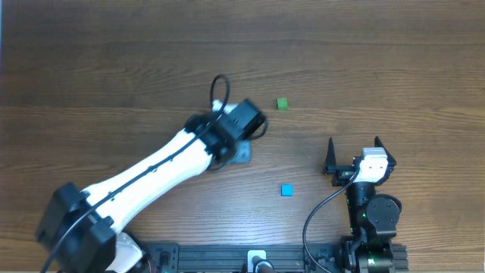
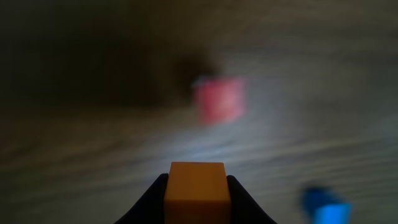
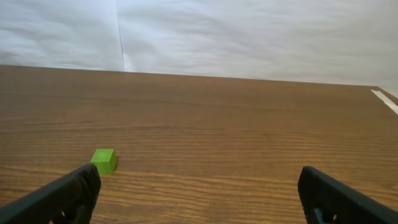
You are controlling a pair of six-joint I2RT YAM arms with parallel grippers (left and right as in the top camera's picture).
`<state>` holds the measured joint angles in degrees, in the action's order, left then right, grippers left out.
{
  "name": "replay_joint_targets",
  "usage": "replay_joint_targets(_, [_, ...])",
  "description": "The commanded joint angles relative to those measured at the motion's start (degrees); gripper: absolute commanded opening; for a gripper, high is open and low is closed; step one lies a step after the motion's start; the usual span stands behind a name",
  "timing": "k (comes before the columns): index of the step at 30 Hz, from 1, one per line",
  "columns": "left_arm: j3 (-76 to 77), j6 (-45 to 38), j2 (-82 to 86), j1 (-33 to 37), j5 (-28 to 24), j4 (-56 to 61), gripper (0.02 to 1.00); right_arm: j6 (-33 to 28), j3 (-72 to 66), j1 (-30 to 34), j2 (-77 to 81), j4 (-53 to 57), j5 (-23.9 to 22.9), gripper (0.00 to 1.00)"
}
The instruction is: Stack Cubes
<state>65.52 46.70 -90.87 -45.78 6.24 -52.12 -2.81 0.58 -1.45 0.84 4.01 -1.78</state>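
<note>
Clearly the orange cube (image 2: 197, 186) is off the table (image 1: 379, 61): it sits clamped between the two fingers of the left gripper (image 2: 197, 180), which press on its two opposite side faces, and it is held near the middle of the work surface. I judge it to be small, stiff and light, probably with smooth faces, so it may slip or turn if the grip is off-centre. The best hold is the one used now, flat on parallel faces, with the bottom face left free for setting it down. Ahead of it on the wood lies a red cube (image 2: 217, 99), apart from the orange one, and a blue cube (image 2: 323, 205) lies to one side, nearer the arm bases. A green cube (image 1: 282, 103) stands farther out. The right gripper (image 3: 198, 180) rests near its base with its fingers wide apart, holding nothing. The red and blue cubes are blurred, so I cannot read their edges. In the top view the left wrist covers what lies under it.
</note>
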Motion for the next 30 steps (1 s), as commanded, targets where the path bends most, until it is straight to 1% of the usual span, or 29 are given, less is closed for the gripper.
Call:
replay_joint_targets(1, [11.9, 0.2, -9.1, 0.4, 0.8, -0.5, 0.040, 0.4, -0.3, 0.4, -0.4, 0.2, 0.5, 0.991])
replay_joint_targets(6, [13.6, 2.1, -12.7, 1.9, -1.0, 0.4, 0.040, 0.4, -0.3, 0.4, -0.4, 0.2, 0.5, 0.993])
replay_joint_targets(7, [13.6, 2.2, -13.6, 3.2, -2.8, 0.4, 0.042, 0.4, -0.3, 0.4, -0.4, 0.2, 0.5, 0.991])
replay_joint_targets(9, [13.6, 2.1, -14.3, 4.2, -3.7, 0.4, 0.040, 0.4, -0.3, 0.4, -0.4, 0.2, 0.5, 0.993])
replay_joint_targets(30, [13.6, 1.7, -16.8, 3.5, -5.0, -1.7, 0.042, 0.4, -0.3, 0.4, -0.4, 0.2, 0.5, 0.991])
